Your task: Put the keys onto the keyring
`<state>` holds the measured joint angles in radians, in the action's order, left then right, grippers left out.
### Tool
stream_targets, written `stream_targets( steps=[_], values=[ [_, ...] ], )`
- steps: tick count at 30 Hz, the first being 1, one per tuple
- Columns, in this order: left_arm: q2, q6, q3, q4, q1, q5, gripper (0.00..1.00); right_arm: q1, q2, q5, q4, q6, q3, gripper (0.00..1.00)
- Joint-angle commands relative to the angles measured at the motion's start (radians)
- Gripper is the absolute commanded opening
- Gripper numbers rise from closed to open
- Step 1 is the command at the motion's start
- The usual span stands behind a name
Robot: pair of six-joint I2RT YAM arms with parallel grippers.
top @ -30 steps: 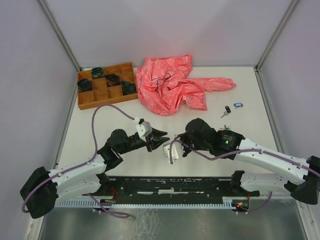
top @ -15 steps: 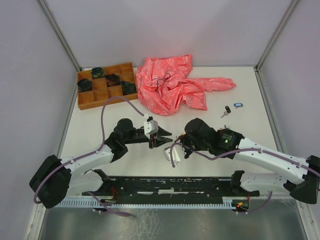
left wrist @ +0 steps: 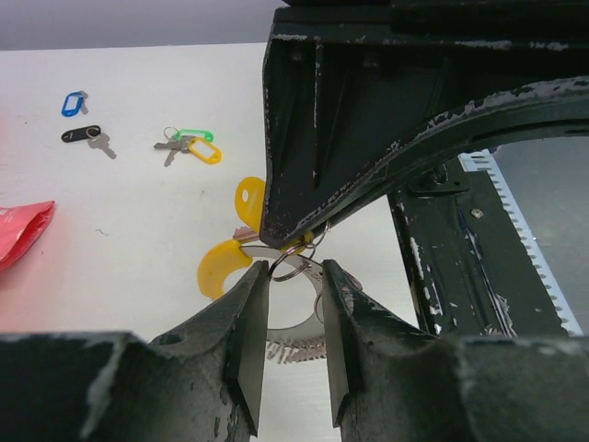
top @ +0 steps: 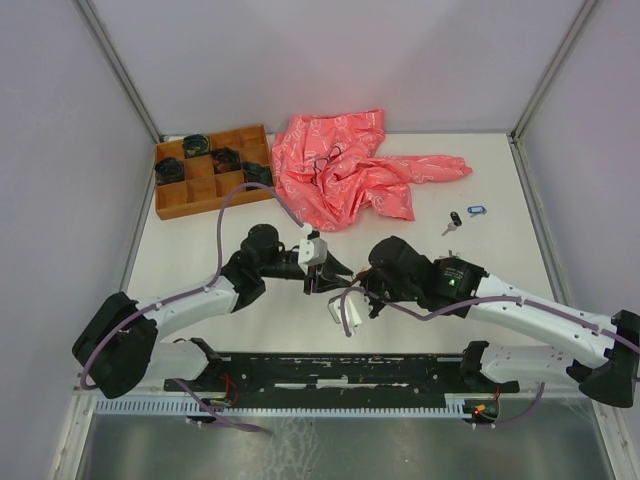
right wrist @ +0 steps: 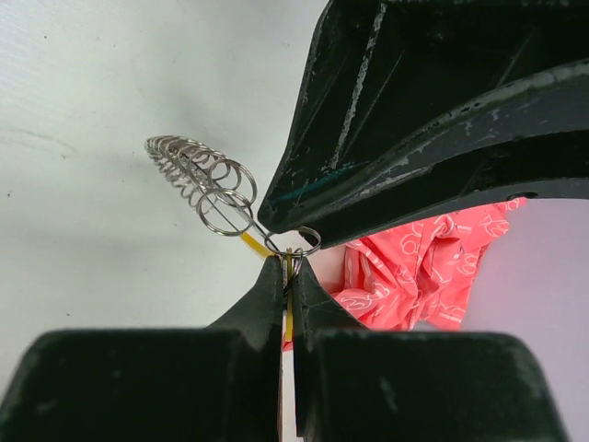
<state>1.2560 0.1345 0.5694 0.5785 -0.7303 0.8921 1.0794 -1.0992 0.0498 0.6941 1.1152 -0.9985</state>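
One keyring (right wrist: 198, 175), a loop of silvery coiled wire, is held up between the two arms near the front middle of the table (top: 500, 180). The right gripper (right wrist: 287, 272) is pinched fully shut on a thin yellow strip that looks like the keyring's plastic segment. A small split ring (left wrist: 291, 264) hangs at its tip. The left gripper (left wrist: 294, 272) stands part-way open, a finger on each side of that split ring. Whether it touches the ring I cannot tell, and nothing shows clamped between its fingers.

A rounded yellow tag (left wrist: 248, 198) sits close behind the grip; I can't say whether it is threaded on. Four keys lie on the table, well apart from the keyring: a blue-tagged key (left wrist: 72, 101), a black-tagged key (left wrist: 81, 134), and a green-tagged key (left wrist: 193, 136) touching a yellow-tagged key (left wrist: 204, 152). By my reckoning most of the job is left, since none of these four has been picked up.

The table is plain white. A crumpled pink plastic bag (top: 335, 170) lies at the back beside a wooden compartment tray (top: 200, 207) holding dark coiled bundles (top: 195, 143). Pale walls (top: 320, 60) with metal corner posts close the space in.
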Motion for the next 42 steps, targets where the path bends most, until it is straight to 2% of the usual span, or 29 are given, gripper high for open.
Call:
stream_targets(
  steps=[1,7,12,20,25,33,36,42],
  values=[
    [0.012,0.037,0.042,-0.005,0.003,0.074,0.36,0.002,-0.002,0.012,-0.027,0.014,-0.062,0.01],
    [0.029,0.026,0.065,-0.026,0.003,0.093,0.26,0.003,0.0,-0.001,-0.024,0.013,-0.061,0.01],
    [0.019,0.021,0.073,-0.051,0.004,0.084,0.04,0.002,0.017,-0.027,-0.022,0.0,-0.049,0.01],
    [-0.106,0.009,0.032,-0.106,0.003,-0.058,0.03,0.003,0.061,-0.095,-0.035,-0.05,0.022,0.01],
    [-0.156,-0.074,0.008,-0.068,0.004,-0.144,0.03,0.003,0.056,-0.09,-0.1,-0.102,0.071,0.01],
    [-0.171,-0.174,-0.03,-0.018,0.003,-0.288,0.03,0.002,0.052,-0.125,-0.217,-0.302,0.085,0.19],
    [-0.177,-0.204,-0.062,0.016,0.004,-0.362,0.03,0.002,0.068,-0.148,-0.253,-0.398,0.102,0.3],
    [-0.178,-0.26,-0.1,0.037,0.003,-0.524,0.03,0.001,0.091,-0.336,-0.339,-0.687,0.125,0.44]
  ],
)
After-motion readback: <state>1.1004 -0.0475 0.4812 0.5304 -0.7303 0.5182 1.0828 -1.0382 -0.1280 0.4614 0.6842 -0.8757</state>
